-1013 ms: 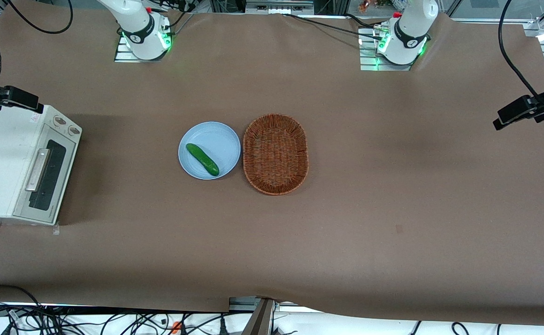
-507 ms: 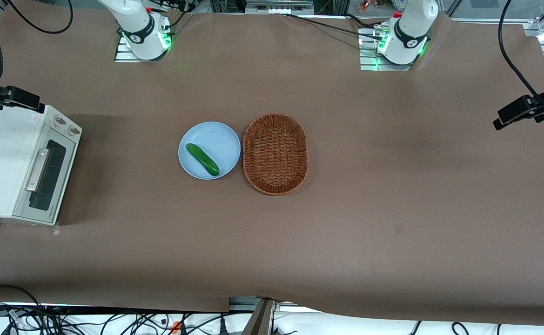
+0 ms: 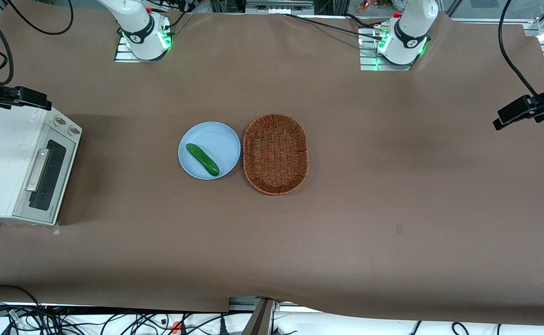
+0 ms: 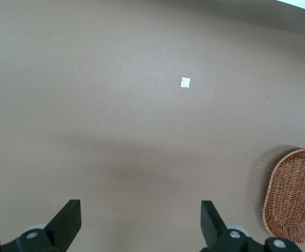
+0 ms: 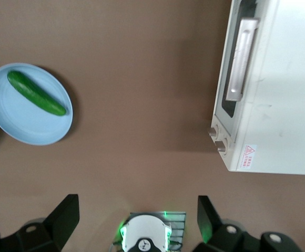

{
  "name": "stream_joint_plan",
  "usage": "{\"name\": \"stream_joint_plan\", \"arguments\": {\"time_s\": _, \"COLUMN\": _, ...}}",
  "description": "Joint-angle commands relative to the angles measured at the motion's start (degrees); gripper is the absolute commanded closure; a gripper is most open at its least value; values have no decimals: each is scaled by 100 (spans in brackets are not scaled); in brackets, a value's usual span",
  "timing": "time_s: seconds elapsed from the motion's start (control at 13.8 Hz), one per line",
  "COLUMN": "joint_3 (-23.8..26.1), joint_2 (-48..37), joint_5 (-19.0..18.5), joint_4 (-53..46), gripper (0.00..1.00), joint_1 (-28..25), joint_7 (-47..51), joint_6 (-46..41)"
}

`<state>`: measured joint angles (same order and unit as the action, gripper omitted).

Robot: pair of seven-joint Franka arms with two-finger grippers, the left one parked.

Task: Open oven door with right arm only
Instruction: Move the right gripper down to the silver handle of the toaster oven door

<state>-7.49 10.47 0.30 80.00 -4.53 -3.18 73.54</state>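
Note:
The cream-white oven (image 3: 2, 158) stands at the working arm's end of the table. Its door (image 3: 48, 179) with the dark window is shut, and the silver bar handle (image 3: 36, 170) lies along its upper edge. Two knobs (image 3: 66, 125) sit at the door's end farther from the front camera. The right wrist view shows the oven (image 5: 284, 105), door (image 5: 227, 79) and handle (image 5: 242, 58) from above. My gripper (image 5: 135, 218) is open and empty, high above the table, apart from the oven. The right arm's black hand (image 3: 18, 96) shows above the oven's top.
A light blue plate (image 3: 223, 137) holding a green cucumber (image 3: 202, 159) sits mid-table, with a brown wicker basket (image 3: 275, 153) beside it. The plate (image 5: 16, 126) and the right arm's base (image 5: 144, 236) show in the right wrist view. Cables hang off the table's front edge.
The right arm's black hand has shifted slightly over the oven's top, and a silver cylinder on it has come further into the front view. The oven door stays shut.

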Motion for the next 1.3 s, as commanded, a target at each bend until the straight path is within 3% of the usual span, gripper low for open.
{"name": "stream_joint_plan", "arguments": {"time_s": 0.0, "joint_3": 99, "joint_2": 218, "joint_5": 67, "joint_4": 42, "gripper": 39, "joint_1": 110, "joint_7": -148, "joint_6": -190}}
{"name": "stream_joint_plan", "arguments": {"time_s": 0.22, "joint_3": 108, "joint_2": 560, "joint_5": -82, "joint_4": 139, "gripper": 80, "joint_1": 58, "joint_7": -183, "joint_6": -182}}
{"name": "stream_joint_plan", "arguments": {"time_s": 0.36, "joint_3": 116, "joint_2": 815, "joint_5": -633, "joint_4": 148, "gripper": 100, "joint_1": -204, "joint_7": -497, "joint_6": -173}}
{"name": "stream_joint_plan", "arguments": {"time_s": 0.51, "joint_3": 116, "joint_2": 1018, "joint_5": -1388, "joint_4": 279, "gripper": 100, "joint_1": -556, "joint_7": -972, "joint_6": -86}}
{"name": "stream_joint_plan", "arguments": {"time_s": 1.23, "joint_3": 90, "joint_2": 1264, "joint_5": -3456, "joint_4": 1545, "gripper": 100, "joint_1": -523, "joint_7": -2492, "joint_6": 1724}}
